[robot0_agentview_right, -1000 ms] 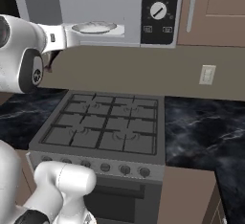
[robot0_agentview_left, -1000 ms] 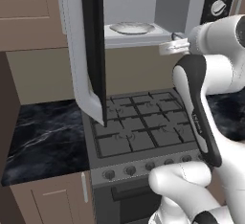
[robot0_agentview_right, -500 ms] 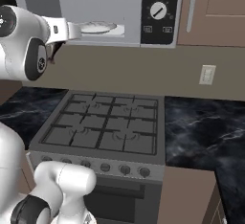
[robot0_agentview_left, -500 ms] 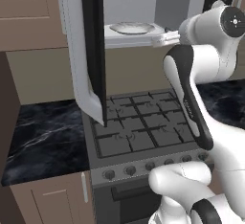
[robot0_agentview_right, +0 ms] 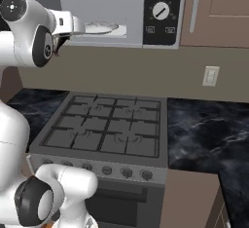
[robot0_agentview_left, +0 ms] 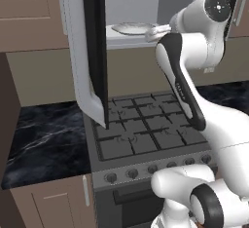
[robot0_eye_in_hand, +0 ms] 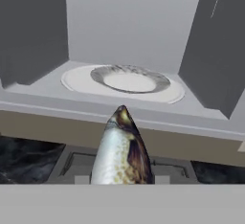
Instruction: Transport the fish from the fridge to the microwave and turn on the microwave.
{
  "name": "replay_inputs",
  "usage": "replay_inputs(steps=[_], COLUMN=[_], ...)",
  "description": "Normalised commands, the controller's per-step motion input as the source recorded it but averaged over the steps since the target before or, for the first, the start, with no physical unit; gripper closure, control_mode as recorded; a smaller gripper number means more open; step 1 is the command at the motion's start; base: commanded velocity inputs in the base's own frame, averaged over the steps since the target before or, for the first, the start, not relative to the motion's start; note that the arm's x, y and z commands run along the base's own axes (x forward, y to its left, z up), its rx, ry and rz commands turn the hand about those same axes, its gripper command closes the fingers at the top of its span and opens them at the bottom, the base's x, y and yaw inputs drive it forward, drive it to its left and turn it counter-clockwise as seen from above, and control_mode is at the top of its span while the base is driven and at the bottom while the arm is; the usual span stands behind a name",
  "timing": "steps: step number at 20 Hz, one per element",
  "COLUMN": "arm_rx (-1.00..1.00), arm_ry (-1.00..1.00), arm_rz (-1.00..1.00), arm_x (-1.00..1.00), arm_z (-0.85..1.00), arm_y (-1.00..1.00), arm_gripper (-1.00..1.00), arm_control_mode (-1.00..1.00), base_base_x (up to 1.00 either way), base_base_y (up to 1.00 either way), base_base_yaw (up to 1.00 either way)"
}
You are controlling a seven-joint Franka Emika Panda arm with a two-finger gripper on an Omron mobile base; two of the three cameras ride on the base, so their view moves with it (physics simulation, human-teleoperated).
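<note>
Gripper [robot0_eye_in_hand: 122,182] is seen clamped on the fish [robot0_eye_in_hand: 122,149], which is held between the finger tips [robot0_eye_in_hand: 82,179] and points forward, nose toward the microwave [robot0_agentview_right: 121,8]. Fish is poised just outside the open cavity, above the stove [robot0_agentview_left: 146,134], not yet over the sill. Inside the cavity a round plate [robot0_eye_in_hand: 129,78] is set on the white turntable (grey-rimmed, pale centre). Microwave door [robot0_agentview_left: 90,51] is swung wide open to the left. On the dark control panel a round knob [robot0_agentview_right: 161,10] is noted, right of the cavity. Black marble counter [robot0_agentview_right: 204,124] lies beside the stove
</note>
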Motion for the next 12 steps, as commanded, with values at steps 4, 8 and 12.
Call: replay_inputs(steps=[4, 8, 12], arm_rx=[0.0, 0.0, 0.0], arm_ry=[0.05, 0.01, 0.0], arm_rz=[0.0, 0.0, 0.0], arm_x=[0.46, 0.47, 0.46], arm_z=[0.0, 0.0, 0.0], arm_y=[0.01, 0.0, 0.0], arm_gripper=[1.0, 1.0, 1.0], arm_control_mode=[-1.0, -1.0, -1.0], base_base_x=[0.0, 0.0, 0.0], base_base_y=[0.0, 0.0, 0.0], base_base_yaw=[0.0, 0.0, 0.0])
